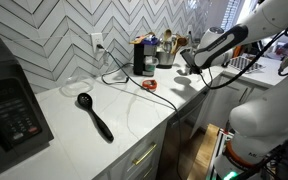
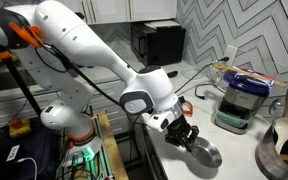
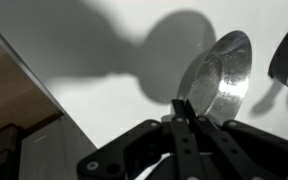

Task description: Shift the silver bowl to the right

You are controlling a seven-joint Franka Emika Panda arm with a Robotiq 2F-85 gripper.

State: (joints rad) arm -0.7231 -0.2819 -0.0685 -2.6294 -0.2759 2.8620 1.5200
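The silver bowl (image 2: 208, 153) is a small, shallow, shiny metal dish near the front edge of the white counter (image 2: 246, 150). In the wrist view the silver bowl (image 3: 222, 72) appears tilted, and its rim sits between my fingers. My gripper (image 2: 187, 137) is shut on that rim, and the two fingertips (image 3: 181, 103) are pressed together on it. In an exterior view my gripper (image 1: 189, 62) hovers over the far end of the counter, and the bowl cannot be made out there.
A black long-handled spoon (image 1: 95, 115) and a clear glass vessel (image 1: 76, 84) are on the counter (image 1: 124, 125). A black appliance (image 1: 9, 105) stands at one end. A coffee maker (image 1: 142, 55) and jars are by the tiled wall. A silver-and-blue appliance (image 2: 240, 100) and a silver metal pot (image 2: 284, 140) are close to my gripper.
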